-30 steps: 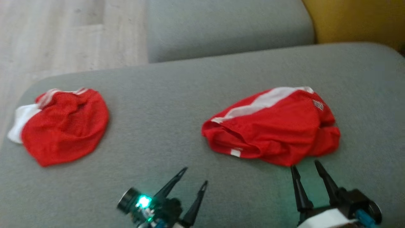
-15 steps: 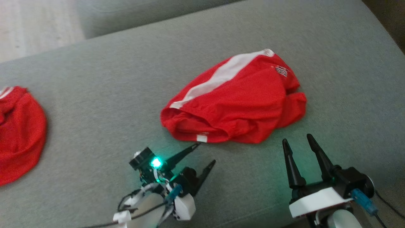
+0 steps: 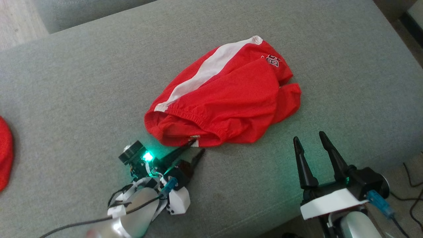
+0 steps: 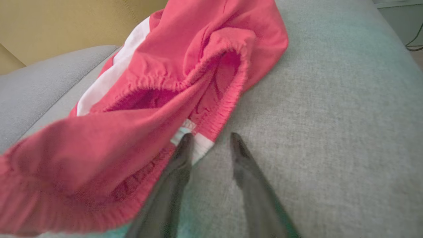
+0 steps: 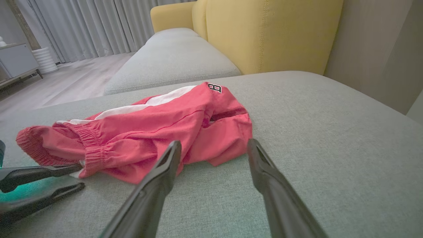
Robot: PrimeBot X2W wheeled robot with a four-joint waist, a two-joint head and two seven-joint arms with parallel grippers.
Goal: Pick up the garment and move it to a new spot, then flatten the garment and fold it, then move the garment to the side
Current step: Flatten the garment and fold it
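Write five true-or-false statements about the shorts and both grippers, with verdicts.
1. The red shorts lie on the grey cushion. True.
2. The right gripper grips the shorts. False: it is open, short of the cloth.
3. The left gripper has its tips at the waistband, by the white tag. True.
4. The shorts' stripe is blue. False: it is white.
5. The shorts are neatly folded. False: they lie rumpled.

Bare cushion [image 3: 82, 82] lies open left, far and right of the shorts [image 3: 231, 96]. The left gripper [image 3: 197, 145] crowds their near hem; the right gripper [image 3: 308, 136] has clear cushion before it. Another red garment [image 3: 5, 152] lies at the left edge.
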